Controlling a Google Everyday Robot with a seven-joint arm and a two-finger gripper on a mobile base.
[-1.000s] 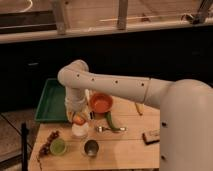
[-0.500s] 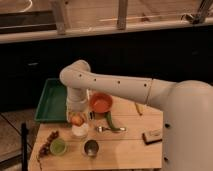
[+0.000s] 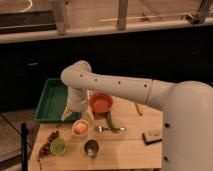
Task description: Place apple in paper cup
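Apple sat inside the paper cup as my gripper, no higher than a second earlier, hung just above it; I could not tell its grip.

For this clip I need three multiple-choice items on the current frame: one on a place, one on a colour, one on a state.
1. Where is the apple?
A. in the paper cup
B. in the green tray
C. beside the banana

2. What colour is the bowl?
A. blue
B. red-orange
C. white

3. Where is the gripper?
A. over the metal cup
B. resting in the tray
C. just above the paper cup, by the tray's corner

Answers:
1 A: the apple sits inside the cup's white rim.
2 B: its rim and inside show red-orange.
3 C: the arm ends right above the paper cup.
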